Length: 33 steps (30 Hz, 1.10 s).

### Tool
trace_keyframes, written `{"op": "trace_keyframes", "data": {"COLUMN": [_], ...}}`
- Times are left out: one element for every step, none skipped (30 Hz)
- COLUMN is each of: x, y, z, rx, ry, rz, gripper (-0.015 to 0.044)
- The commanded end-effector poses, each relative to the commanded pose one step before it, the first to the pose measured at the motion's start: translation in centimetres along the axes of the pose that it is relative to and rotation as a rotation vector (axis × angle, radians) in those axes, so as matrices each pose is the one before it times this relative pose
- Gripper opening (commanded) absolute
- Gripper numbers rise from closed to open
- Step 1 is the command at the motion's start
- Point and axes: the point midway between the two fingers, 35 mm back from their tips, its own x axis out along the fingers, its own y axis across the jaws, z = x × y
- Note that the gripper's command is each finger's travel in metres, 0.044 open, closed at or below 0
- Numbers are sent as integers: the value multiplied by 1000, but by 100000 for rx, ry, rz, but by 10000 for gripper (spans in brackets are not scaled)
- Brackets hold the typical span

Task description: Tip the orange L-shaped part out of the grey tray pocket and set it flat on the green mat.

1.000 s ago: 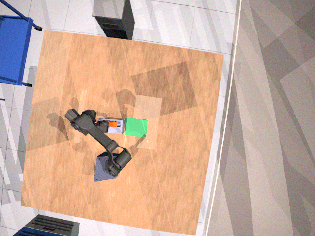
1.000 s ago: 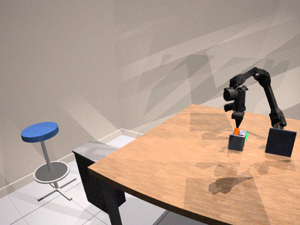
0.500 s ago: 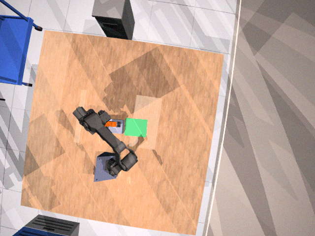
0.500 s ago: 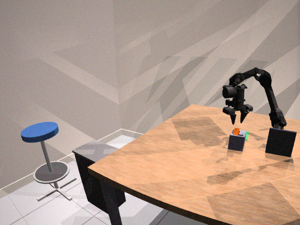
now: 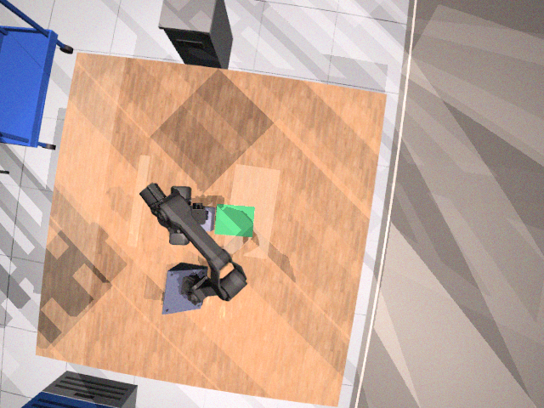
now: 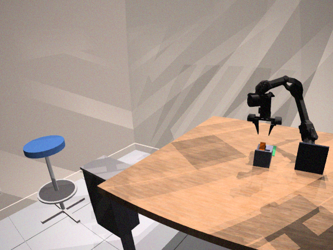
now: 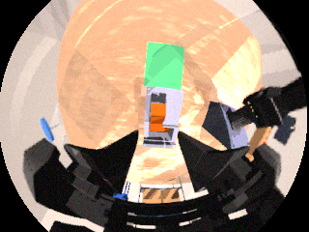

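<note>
The orange part (image 6: 262,146) (image 7: 157,110) is in the pocket of the grey tray (image 5: 211,220) (image 6: 261,159) (image 7: 175,103). It is tipped, with orange standing above the tray's top in the exterior view. A dark stretch of pocket shows at the mat side in the wrist view. The arm hides the part in the top view. The green mat (image 5: 223,227) (image 6: 274,151) (image 7: 164,68) adjoins the tray and bears nothing. My gripper (image 6: 263,134) (image 7: 158,133) is open and empty, pointing down above the tray, its tips clear of the part. The arm hides the fingertips in the top view.
The arm's base plate (image 5: 174,298) (image 6: 311,158) stands on the wooden table (image 5: 280,333) (image 6: 204,194), to one side of the tray. A blue stool (image 6: 44,146), a blue cart (image 5: 21,87) and a cabinet (image 5: 197,43) stand off the table.
</note>
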Motion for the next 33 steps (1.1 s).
{"op": "trace_keyframes", "data": {"x": [280, 328, 380, 456, 555, 566, 358, 119, 0, 27, 55, 80, 106, 132, 154, 164, 165, 165, 165, 165, 165, 164, 164, 164, 164, 163, 163, 163, 163, 163, 162, 162, 162], "y": [-68, 13, 11, 6, -3, -15, -16, -6, 0, 2, 5, 7, 9, 10, 11, 11, 10, 9, 8, 7, 6, 5, 4, 3, 2, 1, 0, -1, -2, -3, -4, -5, -6], "z": [245, -4, -2, 1, 6, 12, 10, 4, 0, -1, -2, -3, -3, -4, -4, -4, -3, -3, -2, -2, -1, -1, 0, 0, 1, 1, 2, 2, 3, 3, 4, 4, 5], "rx": [4463, 3, 4, 6, 9, 11, 8, 3, 0, 0, 0, 0, -1, 0, 0, 0, 0, 0, 0, 1, 1, 1, 1, 2, 2, 2, 2, 2, 3, 3, 3, 3, 3], "ry": [-561, 1, -3, -10, -21, -31, -25, -9, 0, 2, 3, 4, 5, 6, 6, 5, 4, 3, 2, 1, 0, -1, -2, -3, -4, -5, -6, -7, -8, -9, -11, -12, -13], "rz": [302, 8, 8, 8, 7, 4, 1, 0, 0, 1, 2, 3, 4, 4, 5, 5, 5, 4, 4, 4, 4, 3, 3, 3, 3, 2, 2, 2, 1, 1, 1, 0, 0], "gripper": [280, 280, 280, 280, 280, 280, 280, 280, 280, 280, 280, 280, 280, 280, 280, 280, 280, 280, 280, 280, 280, 280, 280, 280, 280, 280, 280, 280, 280, 280, 280, 280, 280]}}
